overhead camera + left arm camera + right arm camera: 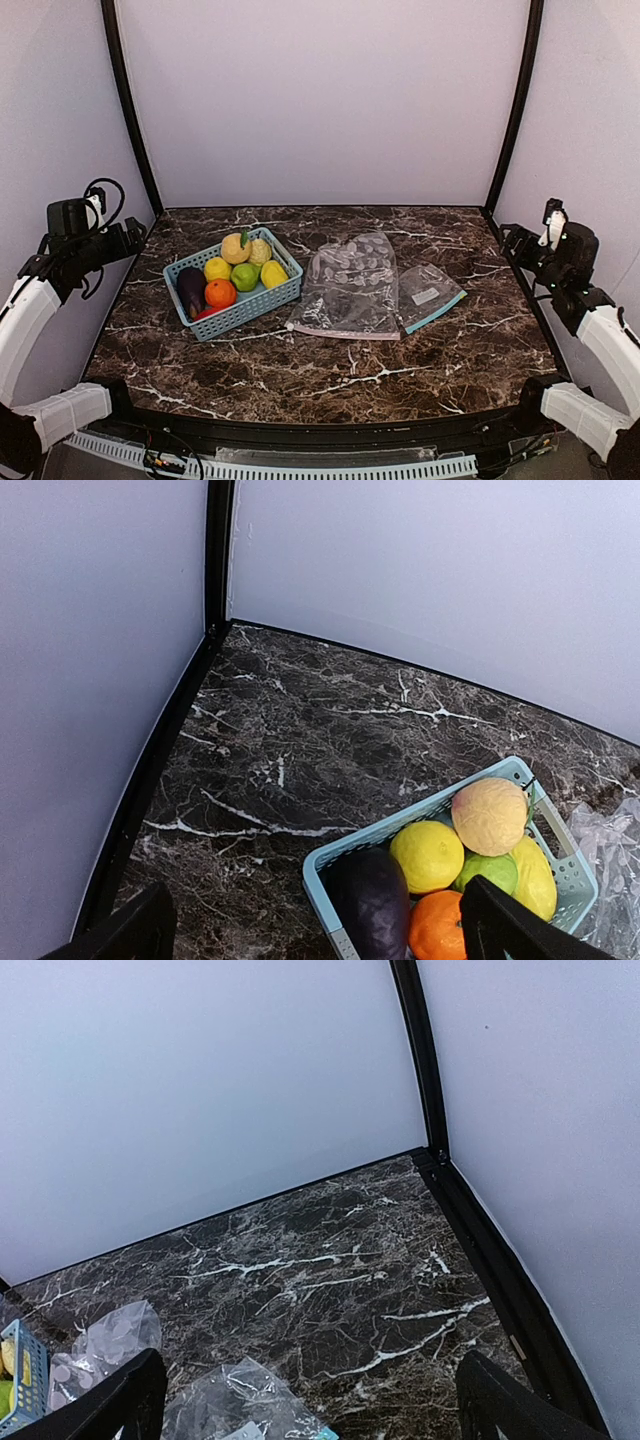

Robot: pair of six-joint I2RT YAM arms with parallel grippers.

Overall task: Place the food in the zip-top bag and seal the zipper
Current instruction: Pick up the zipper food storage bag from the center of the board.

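The food [232, 272] lies piled in a light-blue basket [249, 309] left of centre: a peach [489, 815], yellow lemons [427, 855], a green apple [488, 871], an orange [437, 927] and a purple eggplant [369, 901]. A clear zip-top bag [350, 285] lies flat to the basket's right, with a smaller clear bag [428, 295] beside it. My left gripper [132, 238] hangs open above the table's left edge, apart from the basket. At the right edge my right gripper [514, 240] also stands open. Neither holds anything.
Black frame posts [128, 105] and pale walls close in the dark marble table [330, 370] at the back and both sides. In the right wrist view the smaller bag [240, 1405] lies low left, and bare marble [370, 1290] stretches ahead.
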